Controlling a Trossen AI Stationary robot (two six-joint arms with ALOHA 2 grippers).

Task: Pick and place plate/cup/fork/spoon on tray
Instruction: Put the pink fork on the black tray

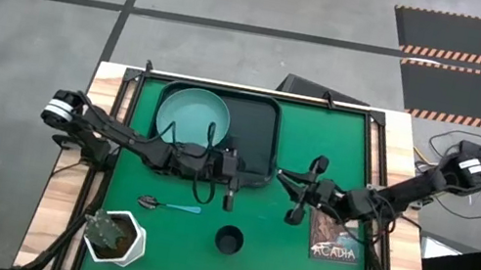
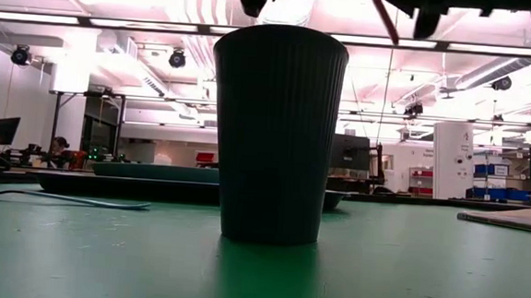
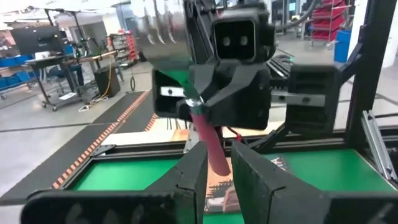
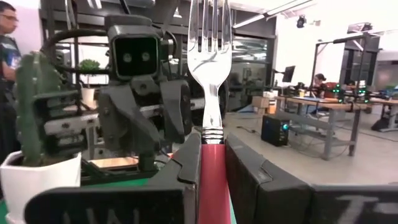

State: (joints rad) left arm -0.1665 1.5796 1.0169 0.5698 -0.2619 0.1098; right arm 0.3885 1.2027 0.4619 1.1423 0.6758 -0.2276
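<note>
The fork [image 4: 209, 56] stands in the air between my two grippers, silver tines up and pink-red handle down, to the right of the tray. Its handle shows as a red streak in the low view [image 2: 384, 18]. My right gripper [image 4: 212, 146] and my left gripper [image 3: 219, 158] face each other above the mat, and only the right is shut on the fork. The teal plate [image 1: 195, 112] lies in the left half of the black tray [image 1: 258, 138]. The dark cup [image 1: 229, 240] stands upright on the mat near the front edge. The blue-handled spoon [image 1: 170, 206] lies flat to the cup's left. My right gripper pinches the top of the pink handle [image 4: 212, 155], just below the metal neck, between its two fingers. It comes level from the table's right. The fork stands about upright across the fingers, tines above them, lifted clear. My left gripper is part open and empty, with the handle's free lower end [image 3: 219, 163] beyond its two fingertips. It comes level from the table's left. The handle slants beyond the narrow gap.
A white hexagonal plant pot [image 1: 115, 237] stands at the mat's front left corner. A book [image 1: 336, 241] lies on the mat under the right arm. The tray's right half is bare. A person [image 4: 9, 25] stands in the room beyond the table.
</note>
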